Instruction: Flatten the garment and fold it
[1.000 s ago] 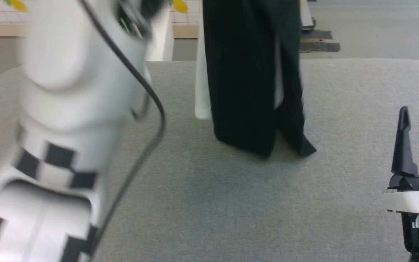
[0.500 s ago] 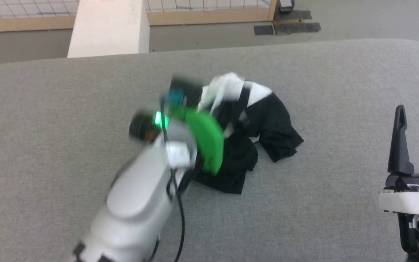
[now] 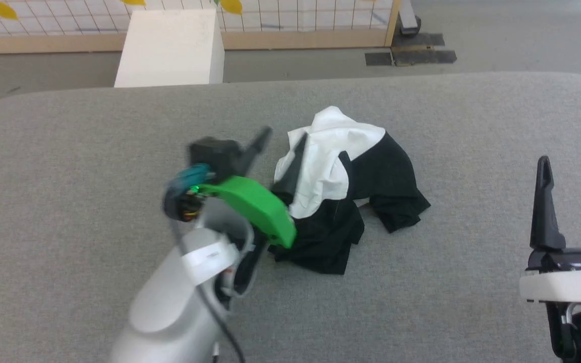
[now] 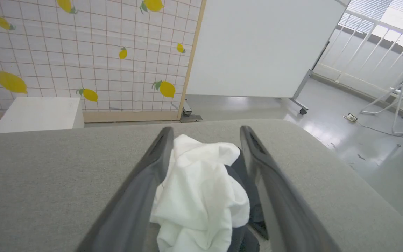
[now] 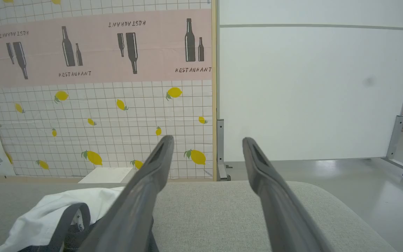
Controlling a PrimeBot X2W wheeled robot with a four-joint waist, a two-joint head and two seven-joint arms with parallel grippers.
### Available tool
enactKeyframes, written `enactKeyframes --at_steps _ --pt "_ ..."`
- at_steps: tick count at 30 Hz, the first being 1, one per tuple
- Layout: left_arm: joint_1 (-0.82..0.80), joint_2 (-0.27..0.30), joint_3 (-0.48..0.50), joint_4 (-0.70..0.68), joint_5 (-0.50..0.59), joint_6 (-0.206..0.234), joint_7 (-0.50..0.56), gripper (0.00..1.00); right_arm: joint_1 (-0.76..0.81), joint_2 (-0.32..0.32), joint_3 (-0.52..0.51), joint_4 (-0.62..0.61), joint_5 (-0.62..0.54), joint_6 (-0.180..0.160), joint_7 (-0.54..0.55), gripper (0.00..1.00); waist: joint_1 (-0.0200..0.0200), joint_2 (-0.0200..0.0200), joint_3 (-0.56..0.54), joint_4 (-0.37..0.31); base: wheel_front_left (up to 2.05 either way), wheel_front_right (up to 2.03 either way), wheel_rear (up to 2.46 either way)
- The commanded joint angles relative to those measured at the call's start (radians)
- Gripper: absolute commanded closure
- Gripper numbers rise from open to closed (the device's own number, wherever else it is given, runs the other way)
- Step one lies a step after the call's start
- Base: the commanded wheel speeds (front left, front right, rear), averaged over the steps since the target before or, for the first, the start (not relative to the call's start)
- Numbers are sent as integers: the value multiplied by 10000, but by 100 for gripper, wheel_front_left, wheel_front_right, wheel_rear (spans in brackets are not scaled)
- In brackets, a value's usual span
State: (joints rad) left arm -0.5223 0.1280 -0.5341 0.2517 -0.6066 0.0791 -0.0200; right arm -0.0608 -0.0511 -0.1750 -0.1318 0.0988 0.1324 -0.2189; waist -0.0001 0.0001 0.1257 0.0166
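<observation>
The shirt [image 3: 371, 176] is a crumpled heap on the table [image 3: 68, 176], right in front of my left gripper [image 3: 275, 151]. In the left wrist view the white bunch lies between its two fingers [image 4: 145, 182], which are spread wide, so nothing's pinched. I can't tell if a finger is brushing the cloth. The right gripper [image 3: 568, 166] is spread wide too with nothing in it, hovering well off to the right of the heap. Handling-wise I'd call it light and floppy with zero stiffness, so it'll drape and drag the layers under it along. A pinch in the middle of the pile would probably grab two or three layers at once, so I'd go for an outer edge. The black flap poking out toward the right gripper looks like the cleanest thin bit, or else the white peak beyond the left fingertips. Which part is sleeve and which is hem, I honestly can't tell. Room looks fine, with bare table all round the heap and loads of it left of the left gripper and between the two grippers. The far edge is rounded and there's a white box [image 3: 169, 48] past it, so I wouldn't fling cloth that way.
</observation>
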Motion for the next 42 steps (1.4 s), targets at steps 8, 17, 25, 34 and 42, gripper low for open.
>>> enactKeyframes --at_steps 8,17,25,34,42 --pt "2353 1711 1078 -2986 854 1006 -1947 0 610 9 -146 -73 82 -17 82 0 1 -1 -225 99 0 0 0" --pt "5143 1800 2541 -4661 1771 1622 -2411 0 897 9 -244 -56 227 -17 63 0 1 -1 -69 127 0 0 0" --pt "5717 527 3273 -4676 2351 389 -2415 0 321 9 -302 -289 342 -17 1032 0 1 -1 423 584 0 0 0" --pt "5233 -296 3775 -4441 2882 -406 -2416 0 -1242 -1112 -232 -148 1238 -17 4836 0 1 -1 1491 957 0 0 0" --pt "4787 -680 3915 -4220 3135 -862 -2417 0 -1570 -2368 943 439 1901 -17 6511 0 1 -1 2397 1232 0 0 0"
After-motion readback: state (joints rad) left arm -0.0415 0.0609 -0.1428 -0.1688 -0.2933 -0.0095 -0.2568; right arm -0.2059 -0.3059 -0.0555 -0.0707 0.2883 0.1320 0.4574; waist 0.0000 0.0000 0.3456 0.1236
